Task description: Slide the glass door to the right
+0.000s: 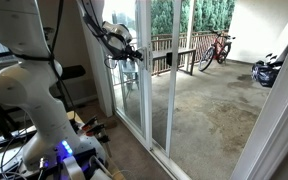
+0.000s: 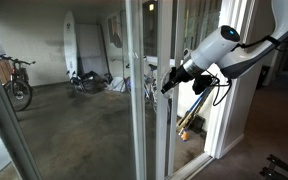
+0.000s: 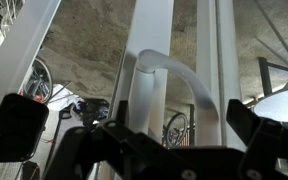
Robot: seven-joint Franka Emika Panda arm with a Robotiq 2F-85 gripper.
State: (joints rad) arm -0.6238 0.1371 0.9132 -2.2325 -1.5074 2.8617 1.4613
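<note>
The glass door (image 1: 145, 105) is a tall clear panel in a white frame; it also shows in an exterior view (image 2: 149, 125). Its white D-shaped handle (image 3: 174, 78) curves off the white stile in the wrist view and shows small in an exterior view (image 2: 150, 68). My gripper (image 3: 139, 115) is open, with one black finger on each side of the handle and not closed on it. In both exterior views the gripper (image 1: 130, 52) (image 2: 170, 80) is at handle height, right against the door's edge stile.
A fixed white-framed glass panel (image 1: 184, 70) stands beside the door. Beyond the glass lie a concrete patio, a wooden railing (image 1: 174, 55) and bicycles (image 1: 216, 48). The robot's white base (image 1: 45, 151) and floor cables stand near. A white wall (image 2: 234, 110) lies behind the arm.
</note>
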